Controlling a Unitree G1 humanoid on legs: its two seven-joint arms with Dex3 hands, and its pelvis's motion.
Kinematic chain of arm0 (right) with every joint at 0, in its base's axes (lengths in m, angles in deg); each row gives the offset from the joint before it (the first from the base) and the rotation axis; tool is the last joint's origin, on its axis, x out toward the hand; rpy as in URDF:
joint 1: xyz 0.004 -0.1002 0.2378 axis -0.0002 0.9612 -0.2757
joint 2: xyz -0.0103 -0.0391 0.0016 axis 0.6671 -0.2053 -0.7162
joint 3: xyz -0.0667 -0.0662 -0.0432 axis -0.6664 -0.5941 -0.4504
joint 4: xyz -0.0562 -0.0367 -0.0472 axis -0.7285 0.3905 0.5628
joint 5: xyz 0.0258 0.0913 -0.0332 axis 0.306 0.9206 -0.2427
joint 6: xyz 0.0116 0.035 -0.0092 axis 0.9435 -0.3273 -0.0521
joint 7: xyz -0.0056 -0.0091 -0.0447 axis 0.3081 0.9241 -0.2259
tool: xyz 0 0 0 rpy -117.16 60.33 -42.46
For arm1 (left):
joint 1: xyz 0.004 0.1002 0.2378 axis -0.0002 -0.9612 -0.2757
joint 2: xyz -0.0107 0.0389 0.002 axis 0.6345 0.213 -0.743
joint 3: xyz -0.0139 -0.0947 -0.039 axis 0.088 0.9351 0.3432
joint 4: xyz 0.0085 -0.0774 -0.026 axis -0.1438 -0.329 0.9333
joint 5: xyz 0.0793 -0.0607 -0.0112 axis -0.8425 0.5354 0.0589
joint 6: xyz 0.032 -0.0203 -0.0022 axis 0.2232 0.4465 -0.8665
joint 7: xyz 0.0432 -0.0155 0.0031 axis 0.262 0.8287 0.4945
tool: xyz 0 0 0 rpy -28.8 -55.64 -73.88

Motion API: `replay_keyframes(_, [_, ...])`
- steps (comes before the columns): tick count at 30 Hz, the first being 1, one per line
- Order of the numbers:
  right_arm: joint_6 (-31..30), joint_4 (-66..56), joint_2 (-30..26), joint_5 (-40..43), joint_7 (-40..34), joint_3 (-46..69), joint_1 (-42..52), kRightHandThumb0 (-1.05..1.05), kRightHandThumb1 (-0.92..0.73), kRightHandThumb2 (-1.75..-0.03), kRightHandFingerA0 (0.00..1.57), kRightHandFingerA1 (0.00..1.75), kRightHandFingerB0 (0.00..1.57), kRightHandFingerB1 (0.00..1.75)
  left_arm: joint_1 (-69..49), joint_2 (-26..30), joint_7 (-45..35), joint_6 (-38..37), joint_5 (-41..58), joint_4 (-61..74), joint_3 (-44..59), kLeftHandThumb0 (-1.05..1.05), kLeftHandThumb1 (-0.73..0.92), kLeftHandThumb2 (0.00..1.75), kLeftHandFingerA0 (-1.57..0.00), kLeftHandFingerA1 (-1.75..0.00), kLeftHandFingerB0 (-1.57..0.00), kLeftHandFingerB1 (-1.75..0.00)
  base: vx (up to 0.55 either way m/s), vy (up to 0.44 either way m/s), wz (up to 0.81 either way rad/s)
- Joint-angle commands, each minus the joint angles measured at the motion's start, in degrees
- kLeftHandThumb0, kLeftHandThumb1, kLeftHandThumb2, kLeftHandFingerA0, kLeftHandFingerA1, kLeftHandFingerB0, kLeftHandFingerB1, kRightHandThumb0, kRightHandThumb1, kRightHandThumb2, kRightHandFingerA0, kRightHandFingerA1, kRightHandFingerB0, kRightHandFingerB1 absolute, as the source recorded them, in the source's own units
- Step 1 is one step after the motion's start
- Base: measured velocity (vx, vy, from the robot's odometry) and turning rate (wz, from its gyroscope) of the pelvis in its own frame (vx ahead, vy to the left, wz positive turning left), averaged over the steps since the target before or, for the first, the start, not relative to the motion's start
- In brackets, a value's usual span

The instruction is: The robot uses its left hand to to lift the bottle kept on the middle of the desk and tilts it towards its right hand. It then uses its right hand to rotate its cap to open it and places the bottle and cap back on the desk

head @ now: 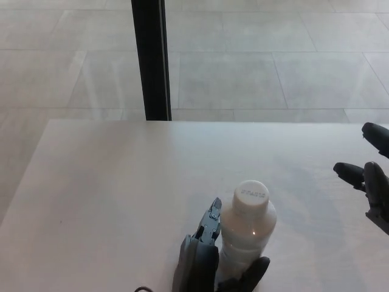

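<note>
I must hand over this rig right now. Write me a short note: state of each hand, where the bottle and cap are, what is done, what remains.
Left hand: shut on the bottle, at the near edge of the desk, bottom of the view.
Right hand: open, holding nothing, at the right edge, apart from the bottle.
Cap: on the bottle.
Done: bottle grasped; whether it is off the desk cannot be seen.
Left: tilt toward the right hand, unscrew the cap, set both on the desk.
</note>
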Motion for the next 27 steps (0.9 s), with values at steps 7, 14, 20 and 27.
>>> replay_keyframes(7, [5.4, 2.2, 0.5, -3.5, -1.0, 1.3, 4.0, -0.59, -0.78, -0.64, 0.61, 0.55, 0.44, 0.35, 12.1, -30.2, 12.3, -5.7, 2.3, -11.7, 0.3, -0.07, 0.92, 1.04, -0.96, -1.75, -0.42, -0.82, 0.0, 0.0, 0.0])
replay_keyframes(14, [6.0, 2.9, 4.7, -5.9, -8.4, 3.0, 3.0, -0.59, -0.78, -0.64, 0.68, 0.64, 0.53, 0.38, 12.8, -29.8, 9.5, -8.5, 5.0, -12.9, 0.0, -0.15, 0.9, 1.29, -1.13, -1.75, -0.9, -1.75, 0.0, 0.0, 0.0])
replay_keyframes(20, [6.0, 3.6, 5.5, -8.1, -10.5, 3.0, 2.7, -0.55, -0.78, -0.63, 0.71, 0.71, 0.56, 0.38, 12.9, -28.7, 9.6, -8.3, 5.3, -12.7, -0.2, -0.23, 0.76, 1.72, -1.25, -1.75, -1.03, -1.61, 0.0, 0.0, 0.0])
replay_keyframes(27, [5.6, 3.8, 6.6, -7.7, -10.2, 3.4, 3.7, -0.5, -0.72, -0.61, 0.71, 0.72, 0.56, 0.39, 11.6, -23.3, 7.6, -7.9, 5.8, -9.8, 0.2, -0.04, 0.79, 1.74, -1.32, -1.75, -1.08, -1.61, 0.0, 0.0, 0.0])
